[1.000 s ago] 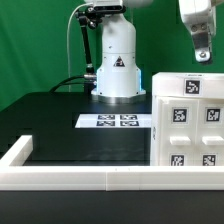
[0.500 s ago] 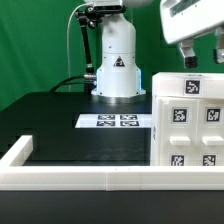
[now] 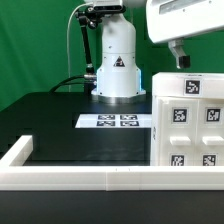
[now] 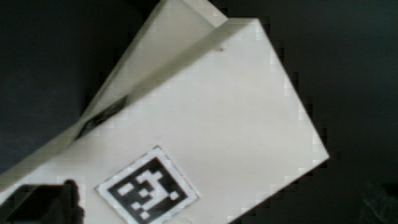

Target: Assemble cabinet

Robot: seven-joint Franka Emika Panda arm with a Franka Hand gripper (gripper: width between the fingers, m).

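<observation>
1. The cabinet [image 3: 190, 122] is a white plastic boxy body at the exterior view's right, resting on the black table [image 3: 60, 125] just behind the long white rim [image 3: 80, 178] at the table's front edge.
2. Its facing side shows black-and-white square marker tags in rows, and one more tag sits on its top face.
3. In my wrist view the cabinet [image 4: 214, 130] fills most of the picture as a slanted white panel with one square tag near a corner.
4. I cannot tell whether the body holds anything; no opening shows.
5. My gripper [image 3: 178, 55] hangs above the cabinet's top, apart from it; only one dark finger shows below my white hand, but my claw is fully open.
6. The marker board [image 3: 115, 121] lies flat on the table between the arm's white base [image 3: 118, 70] and the cabinet.
</observation>
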